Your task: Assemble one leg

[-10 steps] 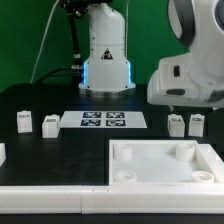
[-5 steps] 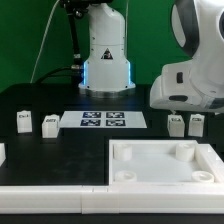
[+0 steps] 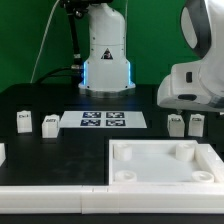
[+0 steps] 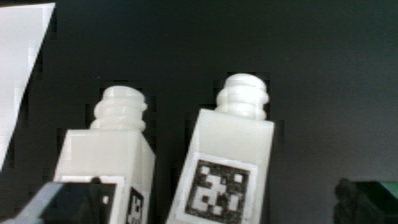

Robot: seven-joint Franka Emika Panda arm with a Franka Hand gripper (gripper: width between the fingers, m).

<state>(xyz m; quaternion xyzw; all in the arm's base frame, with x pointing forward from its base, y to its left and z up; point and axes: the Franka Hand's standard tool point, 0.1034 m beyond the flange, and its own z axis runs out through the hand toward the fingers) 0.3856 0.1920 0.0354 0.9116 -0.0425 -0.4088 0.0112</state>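
Two legs stand side by side at the exterior view's right, one (image 3: 176, 124) beside the other (image 3: 197, 123). Each is a small white block with a marker tag. The arm's white hand (image 3: 195, 85) hangs just above them and hides its fingers. In the wrist view both legs show ribbed pegs. My gripper (image 4: 215, 203) is open. Its dark fingertips (image 4: 63, 205) sit at either side, with the tagged leg (image 4: 231, 150) between them and untouched. The second leg (image 4: 107, 150) stands next to one finger. Two more legs (image 3: 22, 121) (image 3: 49, 124) stand at the exterior view's left.
The marker board (image 3: 103, 121) lies mid-table. The large white tray-like piece (image 3: 120, 180) with corner sockets fills the front. The robot's base (image 3: 105, 60) stands at the back. A white edge (image 4: 18, 70) shows at the side of the wrist view.
The arm's hand has moved toward the exterior view's right, over the two right-hand legs. The legs have not moved.
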